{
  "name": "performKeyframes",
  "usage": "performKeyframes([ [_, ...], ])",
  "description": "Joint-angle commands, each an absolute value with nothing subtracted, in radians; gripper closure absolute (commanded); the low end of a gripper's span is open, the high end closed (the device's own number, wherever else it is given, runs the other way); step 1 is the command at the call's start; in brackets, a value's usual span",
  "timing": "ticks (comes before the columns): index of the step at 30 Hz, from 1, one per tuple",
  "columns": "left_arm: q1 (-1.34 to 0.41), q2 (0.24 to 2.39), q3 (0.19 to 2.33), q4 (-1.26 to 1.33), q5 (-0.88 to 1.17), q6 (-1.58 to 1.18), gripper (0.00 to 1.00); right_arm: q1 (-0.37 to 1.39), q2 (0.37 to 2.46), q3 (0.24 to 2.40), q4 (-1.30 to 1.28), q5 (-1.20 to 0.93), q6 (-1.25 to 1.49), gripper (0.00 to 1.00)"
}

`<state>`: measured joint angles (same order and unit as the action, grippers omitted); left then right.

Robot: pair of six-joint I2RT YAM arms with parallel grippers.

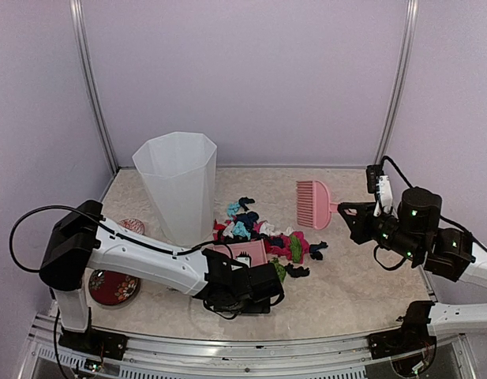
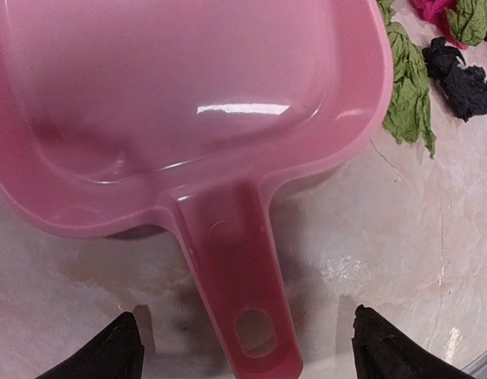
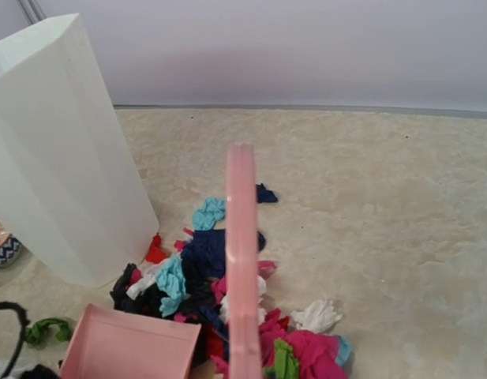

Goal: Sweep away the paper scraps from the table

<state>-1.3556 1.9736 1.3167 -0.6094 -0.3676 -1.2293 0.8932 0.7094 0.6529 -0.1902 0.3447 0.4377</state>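
Beige worktop [image 1: 361,276] here: the paper scraps [image 1: 263,233] are heaped between the pink dustpan [image 2: 196,118] and the pink brush [image 1: 312,204], so I reckon my right claw [image 1: 350,213], pinching the brush handle, sweeps leftward while my left claw [image 2: 247,347] hangs spread astride the dustpan's handle.

Soft, even light — glare on the dustpan [image 2: 243,108], faint shadows.

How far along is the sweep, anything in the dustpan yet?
Done: nothing swept; the dustpan looks empty in the left wrist view. In hand: the right end effector holds the pink brush beside the pile; the left end effector is open astride the dustpan handle, not gripping. Left: all the paper scraps lie heaped on the table at the dustpan's mouth.
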Motion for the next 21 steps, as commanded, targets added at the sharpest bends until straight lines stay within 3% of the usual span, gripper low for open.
performKeyframes([
  [1,-1.335,2.005,1.354,-0.645,-0.387,-1.218,0.12,0.886,0.688,0.642,-0.189,0.329,0.431,1.0],
  [12,-1.326,2.081,1.417,-0.665,-0.386,-1.17,0.36,0.887,0.665,0.616,-0.191,0.315,0.438,1.0],
  [21,-1.327,2.062,1.425,-0.719,-0.462,-1.169,0.63,0.886,0.66,0.6,-0.191,0.304,0.446,1.0],
])
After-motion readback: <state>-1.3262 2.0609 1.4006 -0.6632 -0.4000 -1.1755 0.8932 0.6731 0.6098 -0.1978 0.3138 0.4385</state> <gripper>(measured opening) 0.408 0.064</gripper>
